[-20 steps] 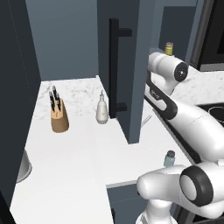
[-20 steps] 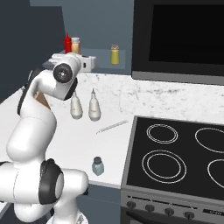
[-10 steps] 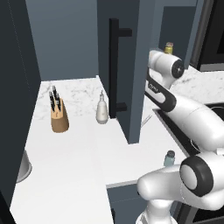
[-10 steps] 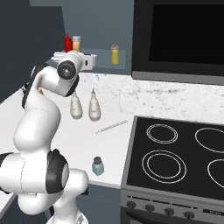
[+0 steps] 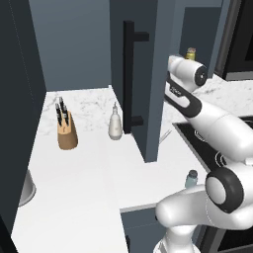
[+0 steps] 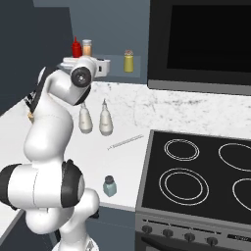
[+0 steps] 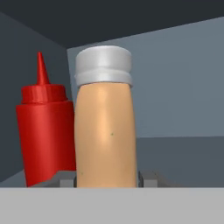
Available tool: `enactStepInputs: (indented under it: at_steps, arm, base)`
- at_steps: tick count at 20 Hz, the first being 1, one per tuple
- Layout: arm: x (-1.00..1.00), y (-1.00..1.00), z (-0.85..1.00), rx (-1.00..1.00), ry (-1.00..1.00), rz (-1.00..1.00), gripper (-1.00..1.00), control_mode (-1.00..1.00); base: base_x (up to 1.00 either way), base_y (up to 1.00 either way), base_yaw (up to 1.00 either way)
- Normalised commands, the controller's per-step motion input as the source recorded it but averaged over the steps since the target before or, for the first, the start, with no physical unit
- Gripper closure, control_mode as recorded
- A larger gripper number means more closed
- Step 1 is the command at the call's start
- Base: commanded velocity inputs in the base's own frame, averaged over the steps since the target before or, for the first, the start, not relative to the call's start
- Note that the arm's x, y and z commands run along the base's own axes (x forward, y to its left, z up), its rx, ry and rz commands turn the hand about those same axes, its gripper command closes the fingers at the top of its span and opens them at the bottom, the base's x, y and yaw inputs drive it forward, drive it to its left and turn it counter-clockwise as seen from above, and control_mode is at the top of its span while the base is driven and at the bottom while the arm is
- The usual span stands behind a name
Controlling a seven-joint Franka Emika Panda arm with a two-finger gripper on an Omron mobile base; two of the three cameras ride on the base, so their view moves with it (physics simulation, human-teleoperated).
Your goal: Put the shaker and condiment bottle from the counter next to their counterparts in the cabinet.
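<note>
On the cabinet shelf, all places taken from the condiment bottle:
red bottle: just left of it in the hand view, touching or nearly so, upright, cone spout up
condiment bottle: orange body, white cap, upright on the cabinet shelf; right base view shows it beside the red one
fingers: closed narrow on the condiment bottle, one grey tip on each side of its base
gripper: at shelf height, right base view puts the hand just below and right of the bottle
yellow jar: tan cap, further right on the same shelf, well apart from the bottle
white bottles: two pear-shaped ones, down on the bench below the bottle, near the back wall
shaker: pale blue-green, dark cap, upright at the bench front edge, far below the bottle, just beside the stove
knife block: left base view, far left on the bench
cabinet door: open, black bar handle facing the left base view
</note>
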Motion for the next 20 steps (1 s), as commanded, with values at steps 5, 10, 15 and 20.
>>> enactStepInputs:
  at_steps: [5,10,15,20]
  arm:
    - [0.06,0.01,-0.11,0.00,-0.07,0.00,1.00,-1.00]
    - [0.04,0.07,-0.12,0.00,-0.04,0.00,-1.00,-1.00]
    - [0.03,0.02,-0.06,0.00,0.00,0.00,-1.00,-1.00]
    - [-0.04,-0.06,0.01,0.00,0.00,0.00,-1.00,-1.00]
  base:
    - [0.00,0.00,0.00]
    - [0.00,0.00,0.00]
    - [0.00,0.00,0.00]
    - [0.00,0.00,0.00]
